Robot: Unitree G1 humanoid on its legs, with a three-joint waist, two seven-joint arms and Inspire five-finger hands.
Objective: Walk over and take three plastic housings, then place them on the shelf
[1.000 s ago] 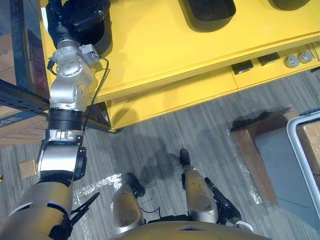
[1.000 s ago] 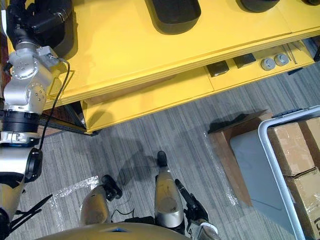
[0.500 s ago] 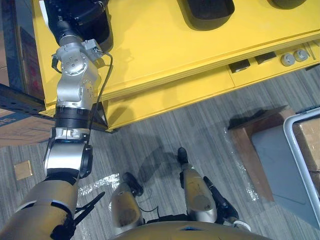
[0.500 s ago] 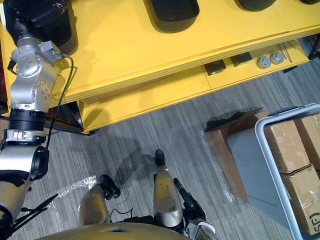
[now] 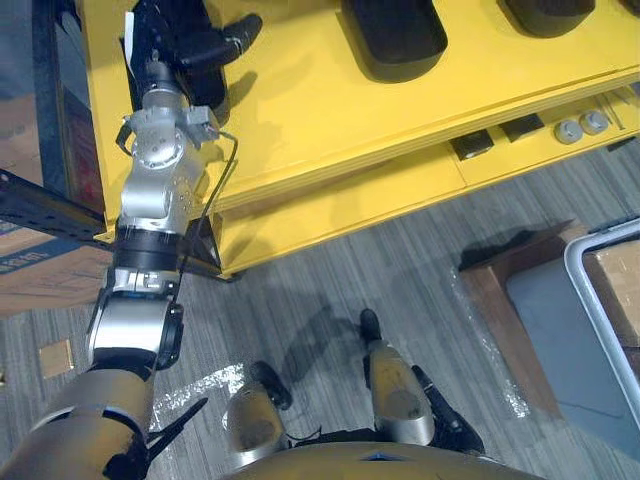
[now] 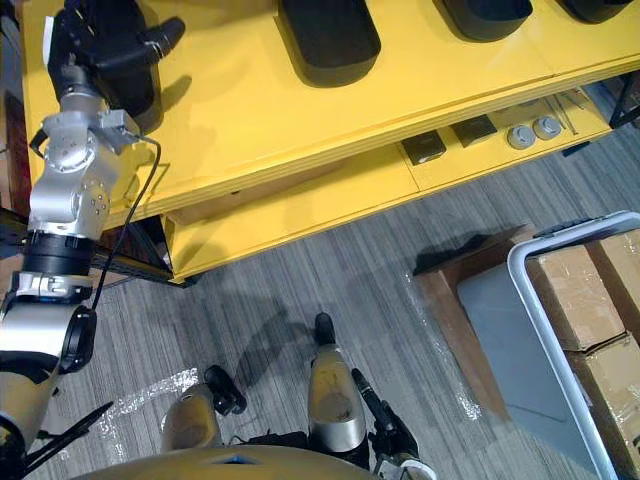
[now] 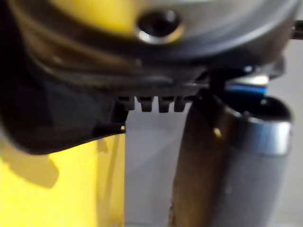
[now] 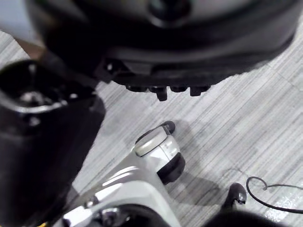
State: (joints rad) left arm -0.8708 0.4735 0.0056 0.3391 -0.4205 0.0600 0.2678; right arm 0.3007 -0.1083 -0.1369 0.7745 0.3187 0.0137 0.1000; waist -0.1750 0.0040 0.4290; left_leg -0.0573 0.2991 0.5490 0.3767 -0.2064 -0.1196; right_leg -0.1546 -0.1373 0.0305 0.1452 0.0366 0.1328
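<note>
Black plastic housings (image 6: 328, 40), rounded and tub-shaped, lie in a row along the top of the frame on the broad yellow shelf (image 6: 250, 110), spaced apart, likely so that each can be reached singly. At the right edge you see a white-framed cart (image 6: 535, 300) loaded with brown cardboard boxes (image 6: 575, 295), parked well clear of the shelf. The leftmost housing (image 6: 135, 95) lies at the upper left, just beneath your left hand (image 6: 105, 35), whose arm reaches up the left side. That hand is open and does not grip it. Your right hand (image 6: 395, 445) hangs at the bottom centre, probably idle, and it is open and empty. On the lower tier, small grey round parts (image 6: 520, 137) rest near the right.
</note>
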